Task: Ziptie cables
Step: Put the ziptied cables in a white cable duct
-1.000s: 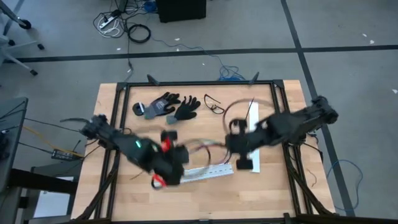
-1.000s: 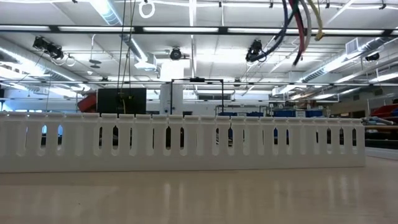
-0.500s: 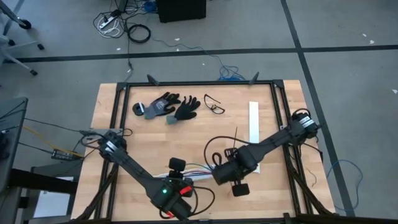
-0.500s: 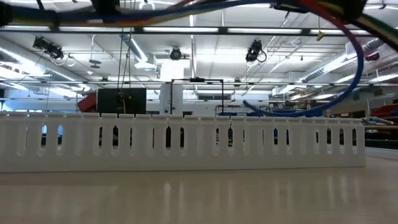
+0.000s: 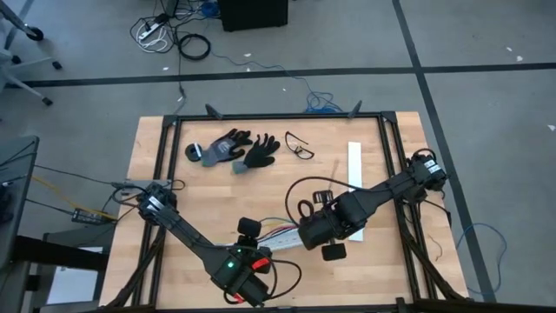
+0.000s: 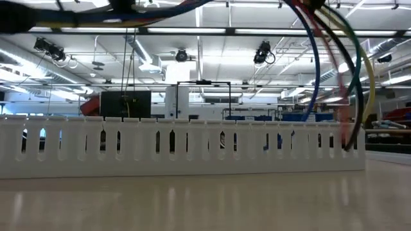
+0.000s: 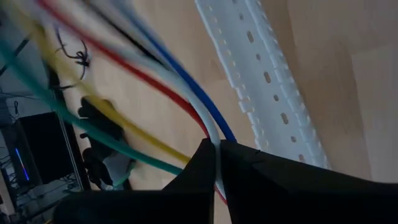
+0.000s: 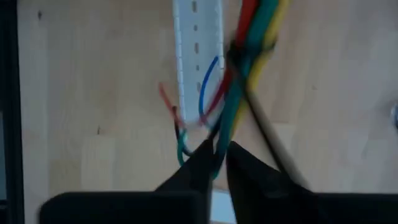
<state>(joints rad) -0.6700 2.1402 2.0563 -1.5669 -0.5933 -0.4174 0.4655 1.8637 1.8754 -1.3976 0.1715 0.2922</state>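
Observation:
The cables (image 5: 280, 233), a bundle of coloured wires, stretch between my two grippers near the table's near edge, above a white slotted strip (image 5: 284, 243). My left gripper (image 5: 258, 246) is shut on one end of the bundle and my right gripper (image 5: 304, 236) on the other. In the low view the cables (image 6: 160, 8) run along the top, and their free ends (image 6: 354, 96) droop at the right in front of the strip (image 6: 192, 144). In the left wrist view the strip (image 7: 267, 81) lies flat on the wood. My left gripper pinches the bundle (image 7: 210, 134) between its two fingertips, coming from above at a slant. The wires fan out from the fingers toward my right gripper, clear of the table. My right gripper pinches the bundle (image 8: 219, 142) between its two fingers, which point down. Only a thin gap shows between the fingertips, with wires in it. Short loose ends (image 8: 186, 127) curl beyond the fingers over the strip (image 8: 198, 37).
Black gloves (image 5: 234, 149) and a pair of glasses (image 5: 300, 148) lie at the far side. A second white strip (image 5: 354, 169) lies at the right, with black cord loops (image 5: 308, 206) near my right arm. Black frame rails run along the table's left, right and far sides.
Both grippers have come down and toward the near edge, the left one farther. The cables, which hung high at the right in the low view, now span its top and droop at the right. The slotted strip has shifted slightly.

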